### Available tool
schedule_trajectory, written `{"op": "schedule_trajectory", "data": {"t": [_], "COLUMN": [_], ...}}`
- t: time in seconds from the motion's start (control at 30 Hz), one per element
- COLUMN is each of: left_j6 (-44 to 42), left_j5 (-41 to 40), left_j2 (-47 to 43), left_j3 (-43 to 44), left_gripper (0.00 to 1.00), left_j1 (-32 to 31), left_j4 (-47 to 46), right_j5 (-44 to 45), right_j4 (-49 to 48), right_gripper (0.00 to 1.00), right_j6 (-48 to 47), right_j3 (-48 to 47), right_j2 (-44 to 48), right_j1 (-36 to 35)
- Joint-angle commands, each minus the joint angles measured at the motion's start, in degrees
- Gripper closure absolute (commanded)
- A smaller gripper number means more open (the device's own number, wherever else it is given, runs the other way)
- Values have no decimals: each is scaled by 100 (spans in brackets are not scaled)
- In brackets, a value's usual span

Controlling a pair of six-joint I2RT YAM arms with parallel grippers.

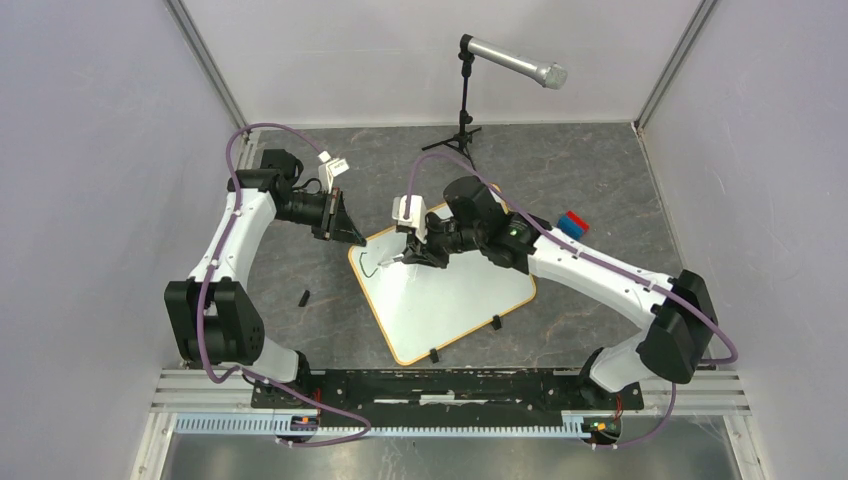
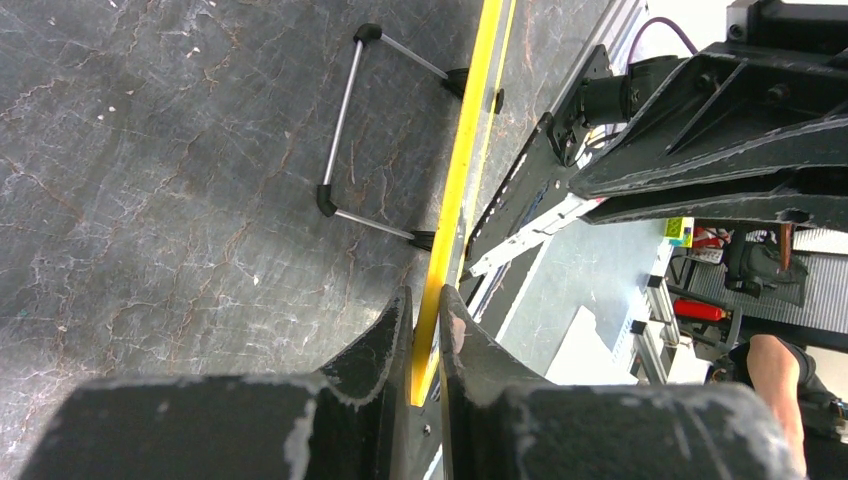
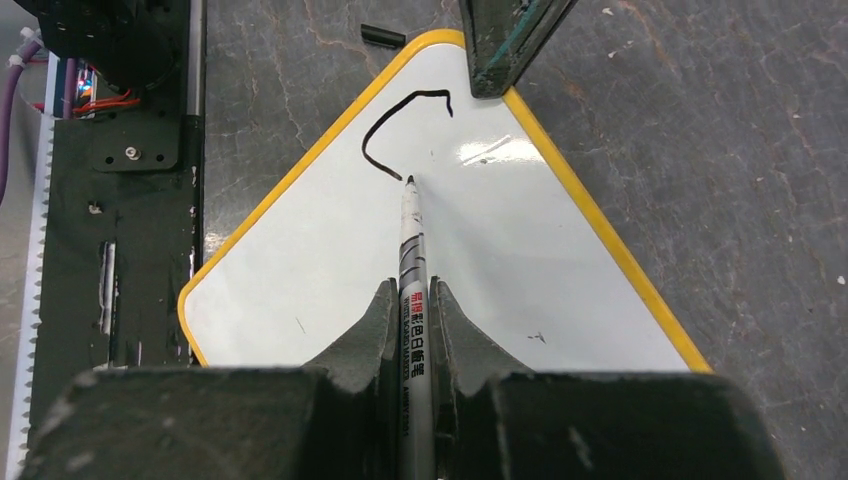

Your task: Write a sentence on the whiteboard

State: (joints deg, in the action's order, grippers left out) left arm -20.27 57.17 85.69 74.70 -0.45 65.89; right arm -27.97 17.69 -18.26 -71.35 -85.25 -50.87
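Observation:
The whiteboard (image 1: 450,300) stands tilted mid-table, white with an orange-yellow rim and two black clip feet on its near edge. My left gripper (image 2: 425,305) is shut on the board's rim (image 2: 470,140) at its far left corner. My right gripper (image 3: 412,300) is shut on a silver whiteboard marker (image 3: 411,250), tip down on the board (image 3: 330,260). The sentence is only a single black curved stroke (image 3: 385,130), like a "C", ending at the marker tip. It also shows faintly in the top view (image 1: 370,265).
A microphone (image 1: 512,62) on a small tripod stands at the back. A red and blue block (image 1: 573,223) lies right of the board. A small black marker cap (image 1: 303,297) lies on the table left of the board. Grey walls close in both sides.

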Motion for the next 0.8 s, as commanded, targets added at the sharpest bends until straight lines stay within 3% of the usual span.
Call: {"op": "schedule_trajectory", "data": {"t": [0.0, 0.77], "left_j6": [-185, -185], "left_j5": [-250, -285], "left_j2": [-121, -111], "left_j3": [82, 99], "left_gripper": [98, 98], "left_j1": [-8, -26], "left_j4": [-41, -41], "right_j5": [100, 16], "right_j4": [-171, -257], "right_gripper": [100, 100], "right_j6": [-13, 122], "right_j3": [-142, -269], "right_j2": [255, -181], "right_j1": [101, 89]}}
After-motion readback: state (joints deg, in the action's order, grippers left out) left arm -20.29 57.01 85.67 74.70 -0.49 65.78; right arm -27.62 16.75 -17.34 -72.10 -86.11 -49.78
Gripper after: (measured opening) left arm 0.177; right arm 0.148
